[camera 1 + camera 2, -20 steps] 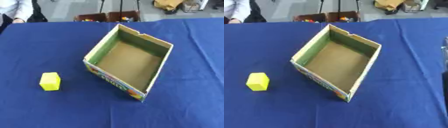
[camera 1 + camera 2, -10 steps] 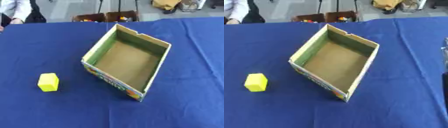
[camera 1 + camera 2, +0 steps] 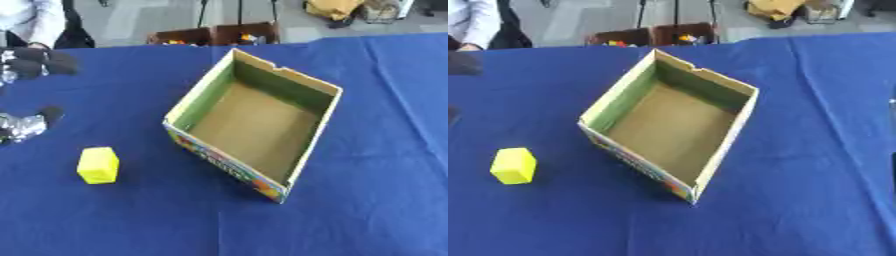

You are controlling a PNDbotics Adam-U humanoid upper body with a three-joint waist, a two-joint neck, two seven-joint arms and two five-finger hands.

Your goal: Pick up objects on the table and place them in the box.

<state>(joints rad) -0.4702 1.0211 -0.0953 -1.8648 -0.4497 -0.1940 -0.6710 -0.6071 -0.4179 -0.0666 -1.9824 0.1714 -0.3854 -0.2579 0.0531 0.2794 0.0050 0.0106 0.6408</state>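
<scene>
The left hand (image 3: 26,95) is new at the left edge of the left eye view; half a second ago that edge showed only blue cloth. It hangs above the table (image 3: 367,200), with dark fingertips (image 3: 44,61) high at the edge and a silver part with another dark tip lower down, well above the cloth. Its fingers look spread, with a wide gap between the upper tips and the lower one, and they hold nothing. In the right eye view only a dark blur of it shows at the left edge.

The block (image 3: 98,165) lies where it lay before, on the cloth left of the box (image 3: 302,165) and apart from it. It sits below and to the right of the left hand, not touching it. The box stands open and askew in the middle of the table, its floor bare, with bright print on its near wall.

The right hand barely shows: a thin dark sliver at the right edge of the right eye view, as before. Its fingers cannot be made out.
</scene>
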